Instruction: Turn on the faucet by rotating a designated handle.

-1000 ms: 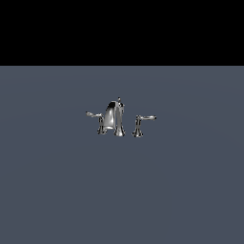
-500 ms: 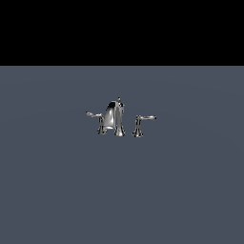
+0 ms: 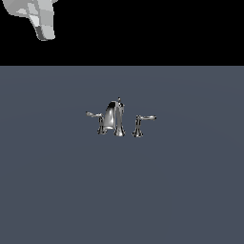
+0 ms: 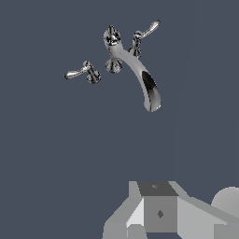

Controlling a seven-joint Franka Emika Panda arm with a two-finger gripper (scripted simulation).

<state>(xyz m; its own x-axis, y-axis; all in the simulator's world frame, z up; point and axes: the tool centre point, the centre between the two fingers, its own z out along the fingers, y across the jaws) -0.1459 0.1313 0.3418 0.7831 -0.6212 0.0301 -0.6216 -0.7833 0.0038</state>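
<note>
In the exterior view, part of the arm hung at upper left, well apart from the faucet (image 3: 114, 119) on the grey tabletop (image 3: 190, 190). The handle (image 3: 95, 116) pointed left, the twin lever (image 3: 144, 118) right. Judged step: approach, with descent to the handle next. Both views showed the spout's curve (image 4: 147, 86). Whether the end effector (image 4: 158, 214) was spread could not be told.

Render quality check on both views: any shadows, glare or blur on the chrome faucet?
Exterior view: flat even lighting, no cast shadows on the grey-blue floor; the small chrome faucet with arched spout shows bright and dark reflection patches, edges pixelated rather than blurred; black band above. Wrist view: the spout has a dark reflection near its tip, no shadow beneath, everything equally sharp; the grey blocky gripper is flat-shaded.
</note>
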